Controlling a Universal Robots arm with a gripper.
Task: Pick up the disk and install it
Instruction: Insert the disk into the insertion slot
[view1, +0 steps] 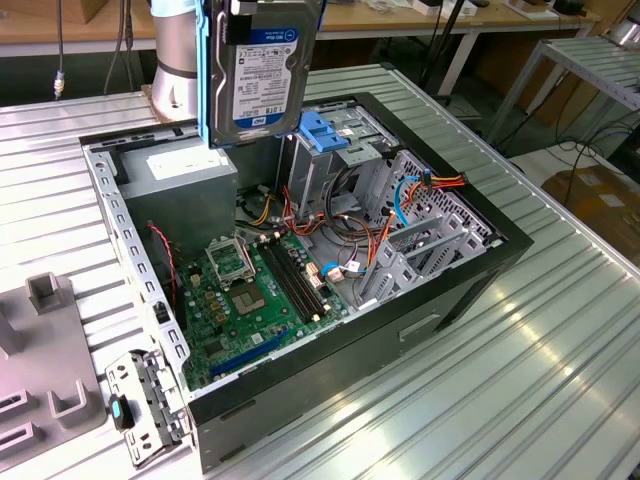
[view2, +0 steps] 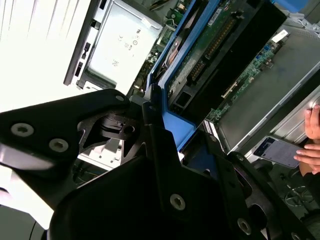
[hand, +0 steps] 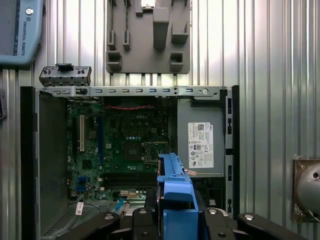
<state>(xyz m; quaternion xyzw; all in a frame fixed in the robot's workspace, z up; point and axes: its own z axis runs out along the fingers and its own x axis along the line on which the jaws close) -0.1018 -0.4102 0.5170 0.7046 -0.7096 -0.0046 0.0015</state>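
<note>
The gripper (hand: 175, 216), partly cut off, clamps the disk (view1: 262, 75) above the open case (view1: 300, 395).

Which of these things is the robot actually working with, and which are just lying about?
In the job: the disk, gripped in the claw above the open computer case.
Lying about: grey fixture block, loose metal bracket, a person's hand with a phone.

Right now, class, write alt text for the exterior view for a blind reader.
A disk with blue side rails hangs upright above an open computer case, its label facing the camera. The case lies on a ribbed metal table, motherboard exposed.
</note>
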